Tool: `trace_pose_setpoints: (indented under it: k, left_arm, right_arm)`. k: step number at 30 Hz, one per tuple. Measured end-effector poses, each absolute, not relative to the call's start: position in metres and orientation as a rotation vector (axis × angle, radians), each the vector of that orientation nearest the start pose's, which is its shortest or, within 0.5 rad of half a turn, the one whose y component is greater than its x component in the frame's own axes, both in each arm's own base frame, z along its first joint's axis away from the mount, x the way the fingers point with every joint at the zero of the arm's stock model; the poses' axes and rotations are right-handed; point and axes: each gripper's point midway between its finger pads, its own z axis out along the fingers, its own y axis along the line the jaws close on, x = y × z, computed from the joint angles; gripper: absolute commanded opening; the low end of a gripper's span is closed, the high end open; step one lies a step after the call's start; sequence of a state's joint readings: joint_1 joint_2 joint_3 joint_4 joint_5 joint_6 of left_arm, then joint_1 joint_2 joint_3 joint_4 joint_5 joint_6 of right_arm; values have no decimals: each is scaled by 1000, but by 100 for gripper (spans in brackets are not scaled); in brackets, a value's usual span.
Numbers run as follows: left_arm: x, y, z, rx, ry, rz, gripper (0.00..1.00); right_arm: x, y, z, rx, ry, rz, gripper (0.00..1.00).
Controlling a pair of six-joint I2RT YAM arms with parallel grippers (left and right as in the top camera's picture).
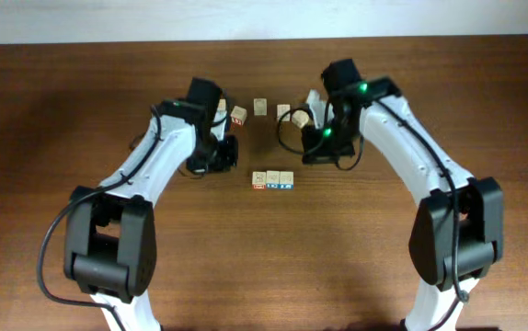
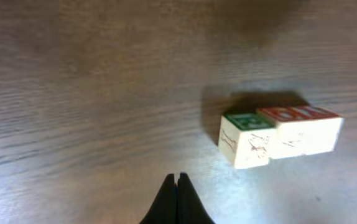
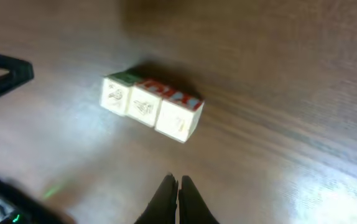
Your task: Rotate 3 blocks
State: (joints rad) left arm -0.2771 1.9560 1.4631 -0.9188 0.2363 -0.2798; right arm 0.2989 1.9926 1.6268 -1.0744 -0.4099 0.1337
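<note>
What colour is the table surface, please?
Dark brown wood grain; the table shows best overhead.

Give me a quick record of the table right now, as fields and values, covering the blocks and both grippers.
row of three blocks: touching side by side, mid-table, between the arms
left gripper: shut, empty, not touching the row
right gripper: shut, empty, not touching the row
other blocks: several loose ones farther back
table: dark wood
</note>
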Motion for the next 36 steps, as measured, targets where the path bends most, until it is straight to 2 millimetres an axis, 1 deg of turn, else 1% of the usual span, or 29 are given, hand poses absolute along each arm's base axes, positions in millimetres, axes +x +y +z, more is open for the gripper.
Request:
trace_pose_setpoints:
  k: [1, 3, 5, 8, 11, 16, 20, 24, 27, 32, 34, 36]
  left_arm:
    - [374, -150, 52, 16, 3024, -415, 0]
    - [373, -155, 39, -2, 3007, -425, 0]
    - [372, -159, 30, -4, 2995, -432, 0]
    - [376, -165, 23, 4, 2975, -442, 0]
    - [374, -169, 16, 20, 2985, -443, 0]
    - [365, -197, 12, 120, 2984, -477, 0]
    - [367, -198, 12, 121, 2977, -480, 0]
    - [367, -198, 12, 121, 2975, -481, 0]
    - [367, -198, 12, 123, 2975, -482, 0]
    - [367, -201, 14, 210, 2960, -522, 0]
    - [370, -198, 15, 214, 2951, -548, 0]
    - [373, -192, 17, 189, 2947, -587, 0]
  right_arm:
    - [372, 186, 84, -280, 3010, 660, 6]
    - [368, 184, 66, -241, 3020, 662, 6]
    - [364, 177, 47, -186, 3031, 662, 6]
    - [362, 172, 31, -141, 3031, 663, 6]
    - [363, 172, 23, -121, 3012, 669, 6]
    - [360, 171, 17, -101, 3015, 670, 6]
    - [363, 174, 18, -104, 2999, 684, 6]
    - [364, 182, 18, -127, 2976, 722, 6]
    - [365, 186, 17, -113, 2964, 739, 6]
    - [363, 186, 15, -98, 2971, 739, 6]
    - [363, 186, 15, -92, 2973, 740, 6]
    - [363, 190, 17, -94, 2962, 776, 6]
